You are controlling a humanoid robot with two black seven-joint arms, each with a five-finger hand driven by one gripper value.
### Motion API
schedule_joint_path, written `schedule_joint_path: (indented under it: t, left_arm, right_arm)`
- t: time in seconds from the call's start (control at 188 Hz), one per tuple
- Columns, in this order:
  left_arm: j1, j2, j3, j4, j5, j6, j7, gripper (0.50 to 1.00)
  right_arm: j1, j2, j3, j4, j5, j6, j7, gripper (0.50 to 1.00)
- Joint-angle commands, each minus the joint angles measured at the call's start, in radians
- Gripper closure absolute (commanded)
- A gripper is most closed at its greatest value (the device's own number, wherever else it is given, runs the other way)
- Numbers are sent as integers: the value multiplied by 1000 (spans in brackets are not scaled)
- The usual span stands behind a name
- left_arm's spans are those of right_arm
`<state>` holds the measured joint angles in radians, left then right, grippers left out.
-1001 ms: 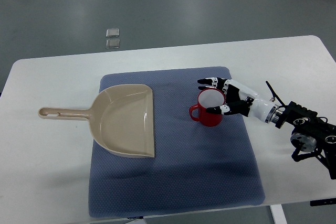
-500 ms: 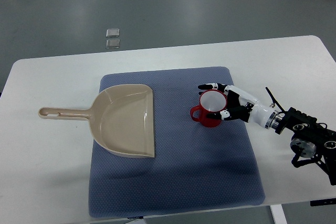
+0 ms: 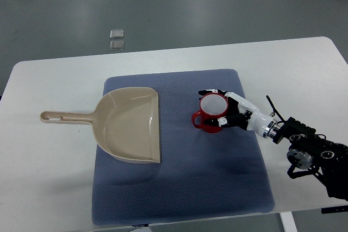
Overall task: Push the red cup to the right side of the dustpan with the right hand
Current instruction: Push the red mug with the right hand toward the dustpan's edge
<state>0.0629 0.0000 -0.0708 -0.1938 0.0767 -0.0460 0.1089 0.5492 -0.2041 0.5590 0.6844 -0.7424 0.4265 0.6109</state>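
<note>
The red cup (image 3: 211, 112) stood on the blue mat (image 3: 179, 183), right of the dustpan (image 3: 130, 125) and apart from its straight open edge; the right hand (image 3: 231, 113) was pressed against the cup's right side, its arm coming in from the right edge of the picture; one finger lay along the far rim and another curled round the near side, so the fingers cupped the mug without my being able to say they truly gripped it.

The mat was a soft, finely dimpled sheet with rounded corners, spread on a smooth white table (image 3: 49, 183); the dustpan was plain beige plastic, a shallow scoop with a long thin handle pointing left, a hanging hole at its end.

The cup was glossy red outside and white inside, upright, round-mouthed; its small loop handle pointed left toward the dustpan; the hand itself was white shell with black joints.
</note>
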Motion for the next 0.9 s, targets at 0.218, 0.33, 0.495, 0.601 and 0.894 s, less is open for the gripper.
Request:
schedule_joint_path:
  t: [0.218,0.33,0.495,0.601,0.894]
  left_arm:
    - [0,0,-1,1,0,0,0,500]
    - [0,0,-1,1,0,0,0,500]
    - [0,0,-1,1,0,0,0,500]
    - [0,0,-1,2,0,0,0,500]
    - [0,0,-1,2,0,0,0,500]
  right_arm:
    - [3,48,-2,-2,-2,-29,0,566]
    - [6,63,-5,-2,-2,-41,0,568]
    - [11,88,-5,0,-3,-45,0,568]
    - [12,106,-8,0,-5,-55,0,568]
    - [17,157,-19,0,-17,-72,0,568]
